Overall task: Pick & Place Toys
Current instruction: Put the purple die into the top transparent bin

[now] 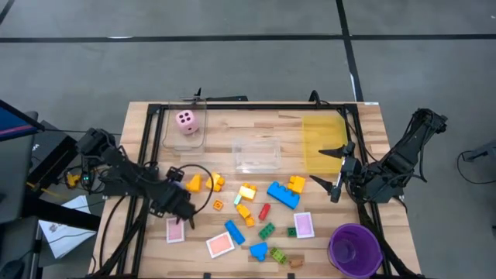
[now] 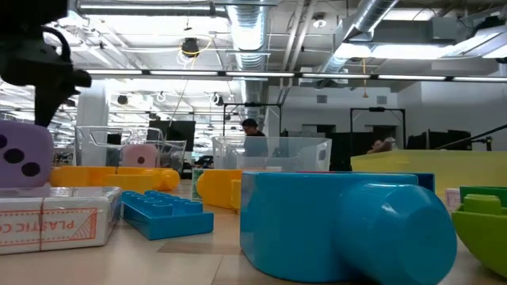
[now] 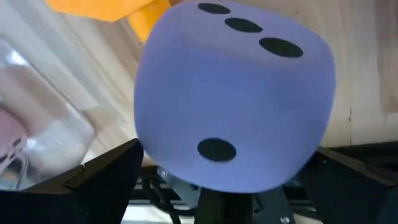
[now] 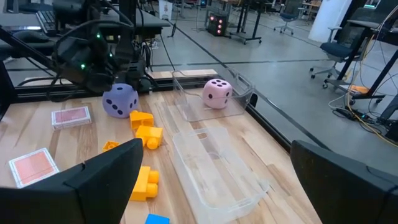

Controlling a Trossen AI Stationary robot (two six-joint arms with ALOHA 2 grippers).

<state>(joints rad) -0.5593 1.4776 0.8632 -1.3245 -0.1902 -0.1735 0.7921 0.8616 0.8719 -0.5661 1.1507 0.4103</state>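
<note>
Purple and dotted, the die (image 3: 233,99) fills the left wrist view, sitting between the spread fingers of the left claw (image 1: 183,200), near the bench's left edge and about halfway between its front and back. From the right wrist view the purple die (image 4: 120,100) rests on the wood with the claw right behind it; whether the fingers touch it I cannot tell. The step in hand looks like the pick of this die: jaws wide apart, nothing clamped. Next, I judge, the fingers need to close squarely on two opposite faces, then lift and carry it to a bin, perhaps the clear bin (image 1: 184,128) at the back left, where the pink die (image 1: 187,121) already lies. The right claw (image 1: 341,167) waits, fingers apart and empty, at the right edge beside the yellow bin (image 1: 322,139).
</note>
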